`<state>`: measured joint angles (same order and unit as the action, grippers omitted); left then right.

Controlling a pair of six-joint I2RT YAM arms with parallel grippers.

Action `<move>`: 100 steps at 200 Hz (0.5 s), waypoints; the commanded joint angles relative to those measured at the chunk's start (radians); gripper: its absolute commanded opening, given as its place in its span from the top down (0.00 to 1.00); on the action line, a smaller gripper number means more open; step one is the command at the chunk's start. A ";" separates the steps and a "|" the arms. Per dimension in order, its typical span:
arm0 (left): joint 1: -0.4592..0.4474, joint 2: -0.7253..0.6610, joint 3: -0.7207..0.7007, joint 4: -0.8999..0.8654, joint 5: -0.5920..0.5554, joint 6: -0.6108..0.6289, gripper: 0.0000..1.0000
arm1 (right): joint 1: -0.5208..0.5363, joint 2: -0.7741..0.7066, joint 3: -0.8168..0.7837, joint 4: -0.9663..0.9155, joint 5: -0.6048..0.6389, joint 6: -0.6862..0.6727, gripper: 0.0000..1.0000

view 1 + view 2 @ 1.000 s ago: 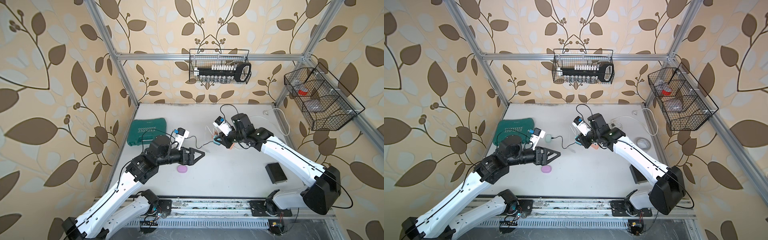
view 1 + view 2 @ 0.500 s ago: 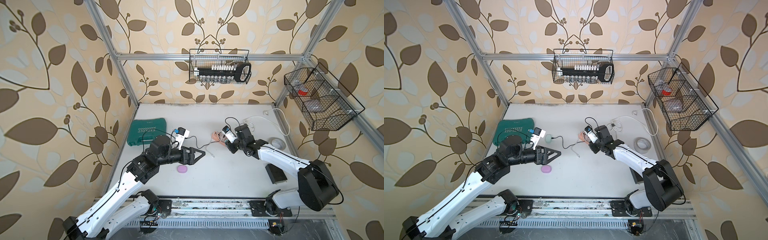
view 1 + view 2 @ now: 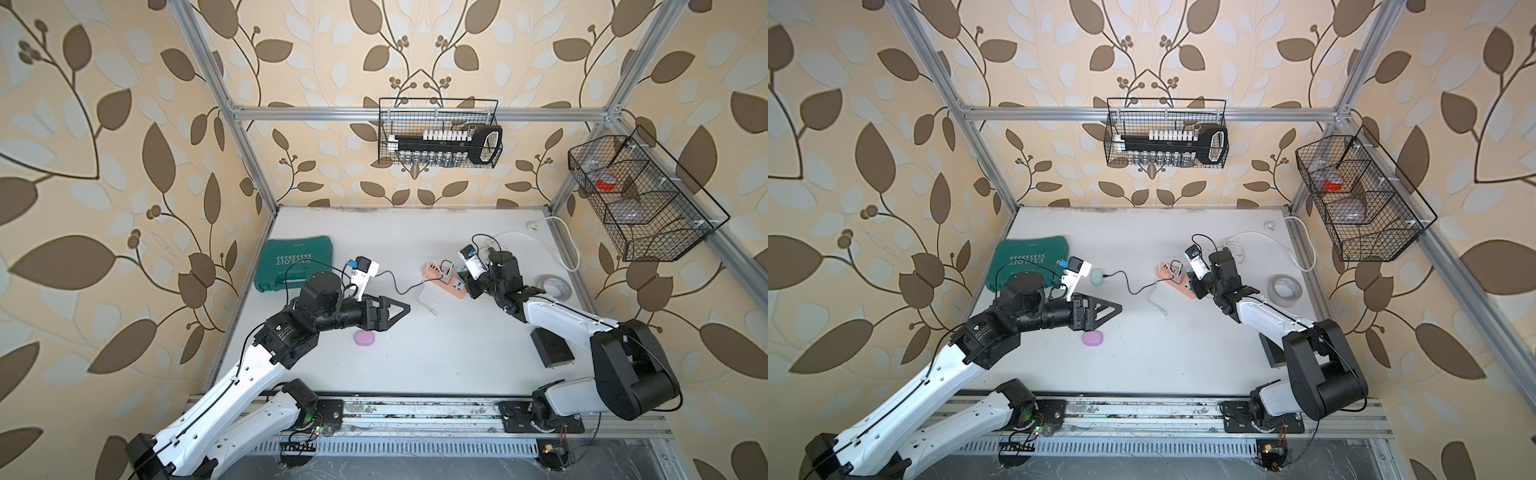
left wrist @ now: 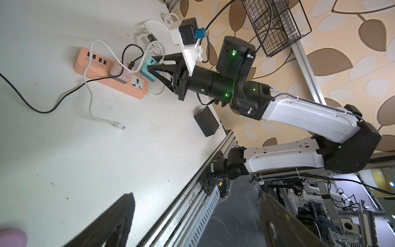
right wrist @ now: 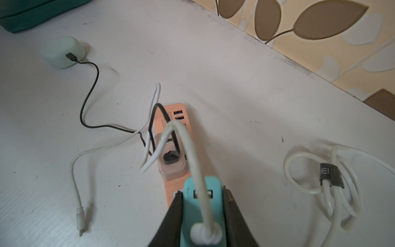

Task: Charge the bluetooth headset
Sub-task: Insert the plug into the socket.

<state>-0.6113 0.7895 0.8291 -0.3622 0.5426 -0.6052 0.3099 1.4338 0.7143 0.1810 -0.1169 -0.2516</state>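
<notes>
A mint-green headset case [image 5: 62, 52] lies beside the green tool case, shown also in a top view [image 3: 1097, 277]. A black cable [image 5: 89, 94] is plugged into it and runs to a pink adapter in the orange power strip [image 3: 441, 279]. A lilac case [image 3: 365, 338] lies loose under my left arm. My right gripper [image 5: 203, 192] is shut on a teal USB charger [image 5: 203, 205], held at the strip's free socket. The charger's white cable ends in a loose plug [image 5: 80, 222]. My left gripper [image 3: 405, 309] hovers open and empty above the table.
A green tool case [image 3: 295, 266] sits at the left. A black box [image 3: 552, 347] and a tape roll [image 3: 555, 286] lie at the right, and a coiled white cable [image 3: 532, 241] lies behind the strip. Wire baskets [image 3: 438, 139] [image 3: 640, 199] hang on the walls.
My right arm has drawn back to the right and come down low, bringing the teal charger to the near end of the strip. The left arm has not moved.
</notes>
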 commanded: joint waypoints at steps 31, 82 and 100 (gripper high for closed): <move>0.006 -0.007 -0.005 0.047 0.017 0.017 0.07 | -0.031 0.050 0.033 -0.011 -0.191 -0.072 0.88; 0.005 -0.004 -0.014 0.055 0.013 0.015 0.07 | -0.034 0.008 0.031 -0.005 -0.184 -0.043 0.89; 0.006 -0.003 -0.009 0.052 0.016 0.015 0.07 | -0.035 0.023 0.044 -0.053 -0.182 -0.088 0.88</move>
<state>-0.6113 0.7902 0.8234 -0.3538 0.5426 -0.6056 0.2802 1.4662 0.7326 0.1543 -0.2756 -0.2939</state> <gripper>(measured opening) 0.933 0.269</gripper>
